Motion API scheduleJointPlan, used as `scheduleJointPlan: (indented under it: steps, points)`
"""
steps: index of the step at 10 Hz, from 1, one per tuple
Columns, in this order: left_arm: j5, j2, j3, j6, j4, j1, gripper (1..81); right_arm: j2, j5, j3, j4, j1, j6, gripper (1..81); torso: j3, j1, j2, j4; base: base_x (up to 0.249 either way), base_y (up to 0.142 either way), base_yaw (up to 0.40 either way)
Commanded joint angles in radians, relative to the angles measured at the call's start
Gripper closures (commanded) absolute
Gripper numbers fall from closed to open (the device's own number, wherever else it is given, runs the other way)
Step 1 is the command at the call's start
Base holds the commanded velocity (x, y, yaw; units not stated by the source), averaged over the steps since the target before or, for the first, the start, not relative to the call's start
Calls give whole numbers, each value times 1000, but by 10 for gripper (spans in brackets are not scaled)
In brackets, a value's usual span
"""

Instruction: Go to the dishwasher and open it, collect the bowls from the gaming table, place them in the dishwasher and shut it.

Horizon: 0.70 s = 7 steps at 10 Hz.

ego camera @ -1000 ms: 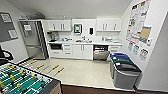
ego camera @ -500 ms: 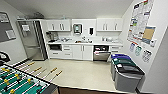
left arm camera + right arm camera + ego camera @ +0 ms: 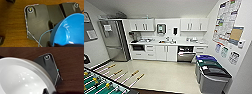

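The dishwasher (image 3: 186, 54) sits under the white counter at the far wall, right of centre; its steel door is let down and the dark inside shows. A bright blue bowl (image 3: 70, 31) hangs over a black piece on brown wood, with my left gripper (image 3: 53, 44) shut on its rim. A pale whitish bowl (image 3: 23, 78) is carried the same way, my right gripper (image 3: 46, 91) shut on its edge. The gaming table is in view.
A green table-football table (image 3: 101, 85) with rods stands at my near left. Several lidded bins (image 3: 212, 72) line the right wall. A tall steel fridge (image 3: 114, 42) stands at the far left. Pale open floor (image 3: 166, 72) leads to the counter.
The whole head view has shifted slightly as I drive nearer the kitchen; the football table fills less of the lower left. Both bowls stay in my grippers.
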Motion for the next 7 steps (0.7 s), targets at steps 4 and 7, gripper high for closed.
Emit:
scheduleJointPlan:
  steps: [4,7]
  points:
    - [53,-3,1,1,10,-50,811,-27,-42,1,-15,43,-2,811,0,0,0,0,163,-76,0]
    - [53,-3,-1,1,10,-48,811,-22,-44,1,-23,43,-2,811,0,0,0,0,163,-79,0]
